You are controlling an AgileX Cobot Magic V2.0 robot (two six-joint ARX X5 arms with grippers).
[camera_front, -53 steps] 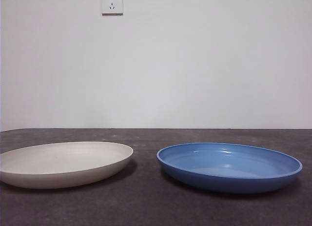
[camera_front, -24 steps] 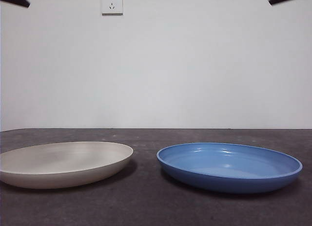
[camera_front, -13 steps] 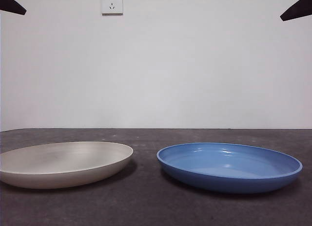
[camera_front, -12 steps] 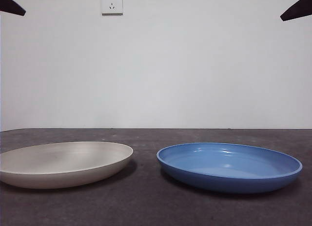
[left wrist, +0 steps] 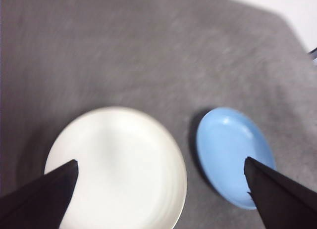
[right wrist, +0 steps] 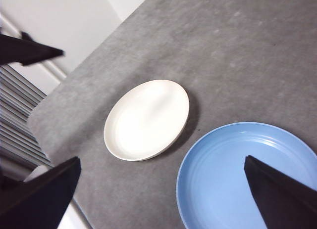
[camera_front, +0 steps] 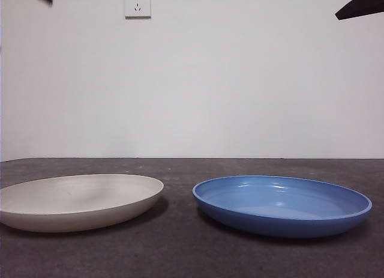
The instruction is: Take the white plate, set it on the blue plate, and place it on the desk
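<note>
White plate [camera_front: 78,200], matte cream, round and shallow, sits untouched on your dark grey desk [camera_front: 180,254] beside the glossy blue plate [camera_front: 282,205]. Left gripper [left wrist: 158,189] has swung over it, jaws spread wide, empty. Right gripper [right wrist: 158,194] waits open above the blue plate. Expect descent next.

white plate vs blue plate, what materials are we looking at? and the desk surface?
White plate: cream, matte, no highlights; looks like plastic or bamboo-fibre composite, though unglazed ceramic is not excluded. Blue plate: glossy, with bright glints and faint concentric rings inside; probably moulded plastic or melamine, possibly glazed ceramic. Desk: dark grey, mottled, matte, finely textured; resembles a felt-like mat or textured laminate, cannot tell which.
</note>
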